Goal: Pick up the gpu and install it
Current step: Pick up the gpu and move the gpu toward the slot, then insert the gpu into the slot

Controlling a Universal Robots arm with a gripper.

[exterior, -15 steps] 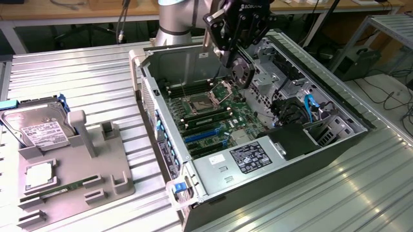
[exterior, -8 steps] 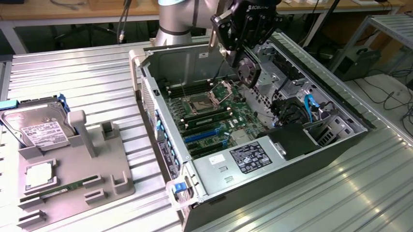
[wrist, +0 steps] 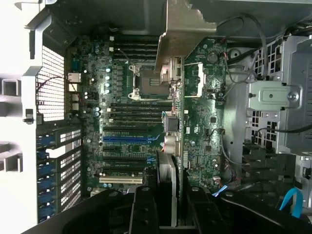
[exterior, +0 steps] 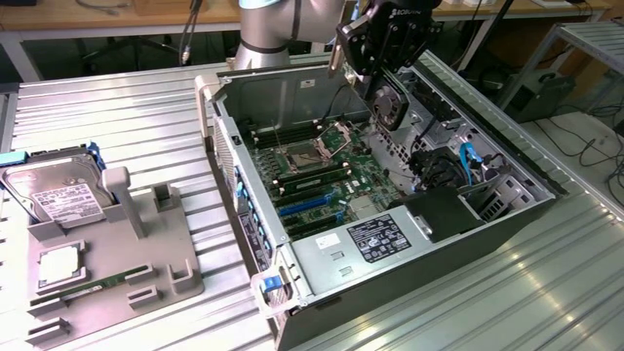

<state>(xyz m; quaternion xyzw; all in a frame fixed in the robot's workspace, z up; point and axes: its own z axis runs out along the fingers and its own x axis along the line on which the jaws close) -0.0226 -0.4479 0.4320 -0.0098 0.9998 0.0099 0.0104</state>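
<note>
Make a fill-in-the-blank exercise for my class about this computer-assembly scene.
1. The gripper holds the gpu above the open computer ____.
2. The hard drive sits on the grey fixture at the exterior view's ____.
3. The label on the hard drive is coloured ____.

Missing words: case; left; white.

White "ROBOTIQ" lettering on the black housing (exterior: 395,29) above the jaws. Printed labels on the hard drive (exterior: 58,194) and the power supply (exterior: 375,241), too small to read.
</note>
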